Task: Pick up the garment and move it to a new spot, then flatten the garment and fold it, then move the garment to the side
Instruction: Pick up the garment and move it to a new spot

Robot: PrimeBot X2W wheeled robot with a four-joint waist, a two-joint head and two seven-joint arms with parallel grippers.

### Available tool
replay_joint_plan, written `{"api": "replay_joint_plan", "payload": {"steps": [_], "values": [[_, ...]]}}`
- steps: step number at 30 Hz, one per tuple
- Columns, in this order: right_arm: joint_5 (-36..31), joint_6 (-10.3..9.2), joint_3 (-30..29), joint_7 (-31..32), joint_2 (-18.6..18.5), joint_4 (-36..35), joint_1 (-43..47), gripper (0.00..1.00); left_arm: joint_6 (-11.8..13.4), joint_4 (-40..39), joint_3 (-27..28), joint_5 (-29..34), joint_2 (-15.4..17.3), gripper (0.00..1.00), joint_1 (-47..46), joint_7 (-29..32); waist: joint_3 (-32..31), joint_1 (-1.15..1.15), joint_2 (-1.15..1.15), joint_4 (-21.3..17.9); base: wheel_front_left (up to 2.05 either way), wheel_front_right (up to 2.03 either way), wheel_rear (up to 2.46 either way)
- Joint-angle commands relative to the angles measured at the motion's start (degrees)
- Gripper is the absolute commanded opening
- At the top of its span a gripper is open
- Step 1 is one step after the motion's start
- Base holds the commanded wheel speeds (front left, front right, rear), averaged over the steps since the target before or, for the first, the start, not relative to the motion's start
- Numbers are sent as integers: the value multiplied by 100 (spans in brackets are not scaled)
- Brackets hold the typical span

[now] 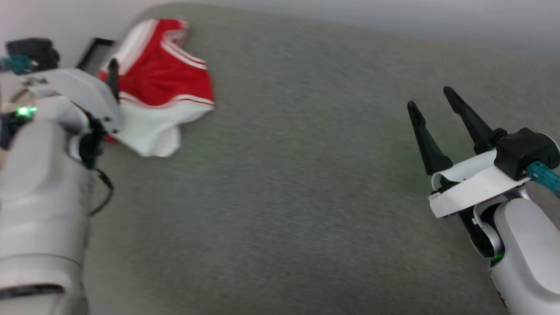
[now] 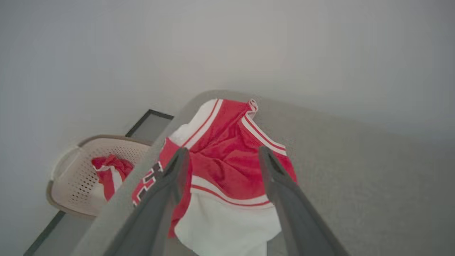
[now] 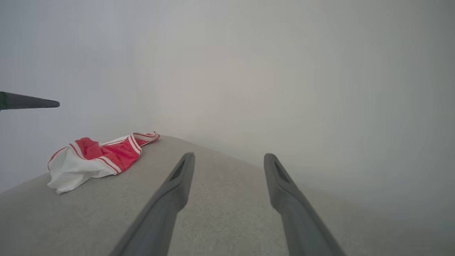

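My left gripper (image 2: 224, 151), spread and empty, hovers above the garment (image 2: 220, 131) at the counter's (image 1: 306, 197) far-left edge: a shallow pinch could push it into the basket (image 2: 71, 177). Right gripper (image 1: 430, 97) released.

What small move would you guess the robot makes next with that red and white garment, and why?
Probably lower the left gripper onto the garment and close on a fold. That gripper's open fingers frame the bunched cloth, which lies unheld at the far left of the grey surface. The right gripper, open too, is well off to the right.
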Motion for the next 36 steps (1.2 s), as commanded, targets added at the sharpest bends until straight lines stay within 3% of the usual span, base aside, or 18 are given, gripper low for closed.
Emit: {"api": "replay_joint_plan", "payload": {"steps": [1,12,17,25,26,27,29,36], "values": [[-3,-8,14,-2,41,-39,-69,100,-30,180,71,-84,184,100,-262,245,985,0,0,-1146,0,0,0],[-4,-8,165,-3,94,-264,-298,100,118,1222,313,-412,1044,100,-785,2226,1494,0,0,-1925,0,0,0],[-42,-8,166,-2,95,-446,-345,100,264,1349,479,-628,1122,100,-611,2659,1712,0,0,-2093,0,0,0],[-98,-8,229,-3,151,-552,-445,100,192,1489,555,-831,986,100,-299,2858,1750,0,0,-2180,0,0,0],[-108,-8,242,-3,156,-555,-453,100,148,1501,542,-851,931,93,-290,2853,1735,0,0,-2167,0,0,0],[-111,-8,250,-3,157,-555,-455,100,98,1504,526,-873,891,48,-283,2810,1709,0,0,-2152,0,0,0],[-117,-8,266,-3,169,-545,-446,100,41,1445,497,-888,875,0,-266,2651,1623,0,0,-2121,0,0,0],[-51,-8,241,-4,236,-410,-197,100,-16,1152,409,-800,1217,0,-273,1710,963,0,0,-1973,0,0,0]]}}
